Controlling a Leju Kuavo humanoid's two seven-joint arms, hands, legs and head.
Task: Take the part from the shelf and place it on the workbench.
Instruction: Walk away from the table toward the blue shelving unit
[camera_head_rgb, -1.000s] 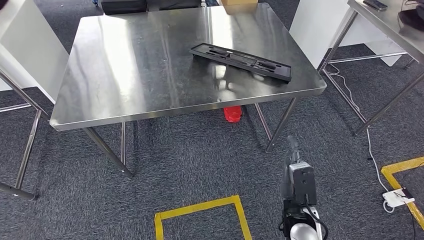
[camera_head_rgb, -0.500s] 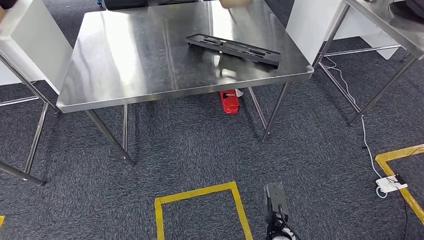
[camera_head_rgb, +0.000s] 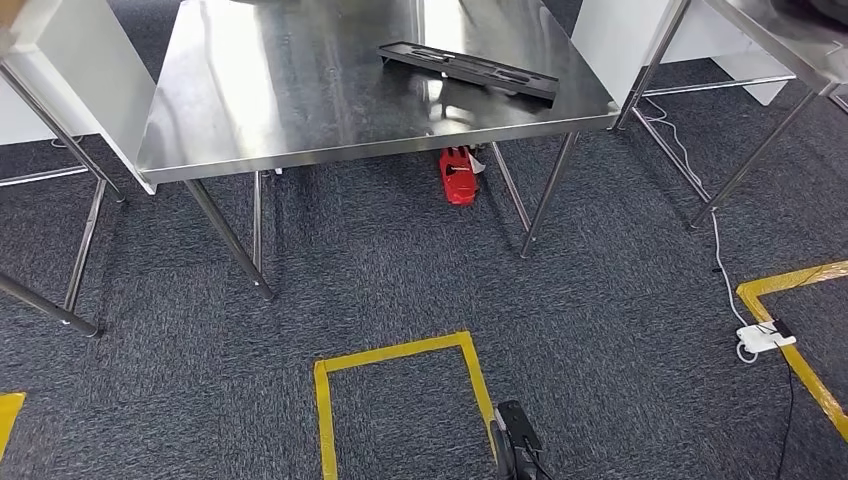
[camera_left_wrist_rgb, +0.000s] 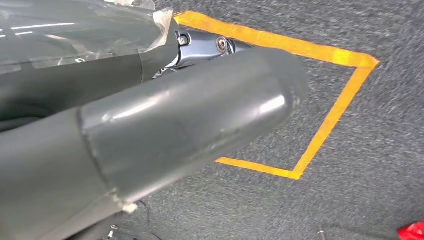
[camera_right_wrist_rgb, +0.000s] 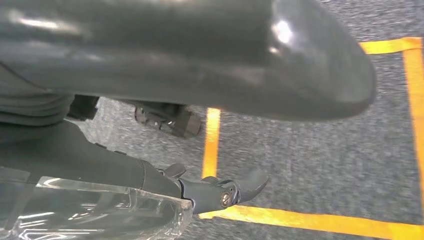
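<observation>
Part (camera_head_rgb: 468, 70) flat on workbench (camera_head_rgb: 300, 110), well apart from right hand (camera_head_rgb: 515, 440) fingers (camera_right_wrist_rgb: 245, 185)

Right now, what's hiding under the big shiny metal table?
A small red object sits on the grey carpet under the shiny steel table. The tabletop covers the floor farther back.
</observation>
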